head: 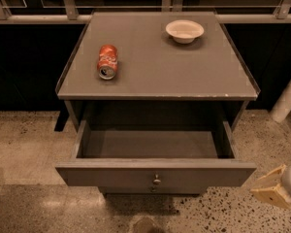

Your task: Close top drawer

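I've got the grey cabinet [184, 72] centre frame, with the top drawer [111, 176] pulled well out toward the camera, its front panel over the speckled floor [29, 140]. The gripper [274, 193] sits low at the right edge, just off the drawer's right front corner and apart from it; I can't tell whether it's released or clenched. On the cabinet top a red soda can [107, 61] lies on its side at left and a white bowl [184, 31] stands back right, with a small round knob [156, 180] at the drawer front's centre.
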Controlling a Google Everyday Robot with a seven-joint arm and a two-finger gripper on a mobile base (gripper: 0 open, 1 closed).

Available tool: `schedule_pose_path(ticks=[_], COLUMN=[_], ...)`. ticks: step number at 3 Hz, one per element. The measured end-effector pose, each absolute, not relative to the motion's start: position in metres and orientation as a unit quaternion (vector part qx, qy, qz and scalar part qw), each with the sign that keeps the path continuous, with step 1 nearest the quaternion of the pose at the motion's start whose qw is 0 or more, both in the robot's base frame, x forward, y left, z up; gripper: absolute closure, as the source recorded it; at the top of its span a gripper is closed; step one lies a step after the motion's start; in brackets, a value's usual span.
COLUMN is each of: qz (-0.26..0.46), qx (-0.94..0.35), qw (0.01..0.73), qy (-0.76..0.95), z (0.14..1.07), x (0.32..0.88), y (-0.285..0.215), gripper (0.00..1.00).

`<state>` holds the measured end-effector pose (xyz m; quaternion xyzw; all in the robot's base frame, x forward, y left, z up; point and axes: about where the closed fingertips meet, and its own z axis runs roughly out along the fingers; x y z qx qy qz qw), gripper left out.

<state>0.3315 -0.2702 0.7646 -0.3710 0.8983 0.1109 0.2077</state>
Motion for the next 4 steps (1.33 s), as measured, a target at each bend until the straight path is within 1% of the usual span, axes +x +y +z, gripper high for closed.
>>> schedule_pose_path(ticks=[1, 2, 4], qz=[0.125, 0.146, 0.18], qx=[-0.36, -0.331, -0.323], qw=[0.22, 0.236, 0.241], qy=[0.898, 0.902, 0.897], z=[0.746, 0.708, 0.641], x=[0.339, 0.352, 0.41], y=[-0.276, -0.289, -0.294], gripper=[1.0, 1.0, 1.0])
